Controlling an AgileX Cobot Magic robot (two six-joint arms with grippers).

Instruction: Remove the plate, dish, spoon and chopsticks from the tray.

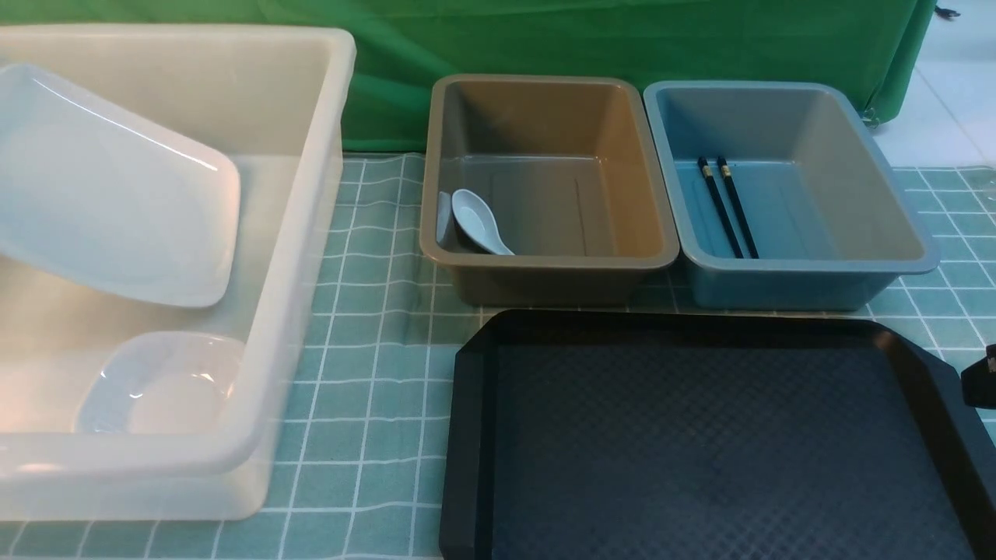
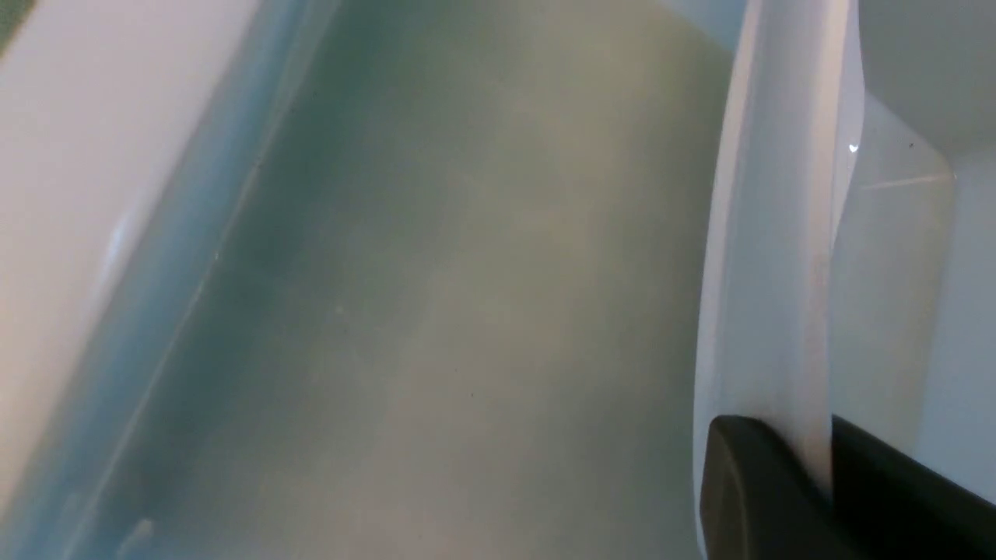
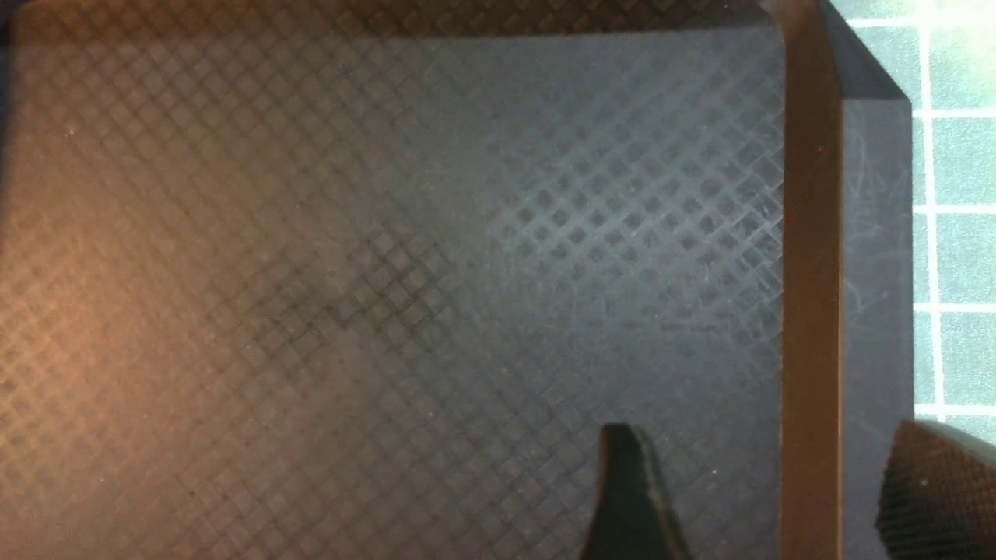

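The large white plate (image 1: 117, 194) is tilted steeply inside the white tub (image 1: 311, 233). My left gripper (image 2: 825, 435) is shut on the rim of the plate (image 2: 778, 233); it is out of the front view. The small dish (image 1: 163, 385) lies on the tub floor near the front. The white spoon (image 1: 478, 222) lies in the brown tub (image 1: 548, 260). Both black chopsticks (image 1: 727, 206) lie in the blue tub (image 1: 809, 264). The black tray (image 1: 700, 451) is bare. My right gripper (image 3: 778, 467) is open, its fingers on either side of the tray's rim (image 3: 811, 233), holding nothing.
A dark part of the right arm (image 1: 980, 379) shows at the tray's right edge. A green checked cloth (image 1: 373, 350) covers the table, with a green curtain (image 1: 622, 39) behind the tubs. The brown and blue tubs stand side by side just beyond the tray.
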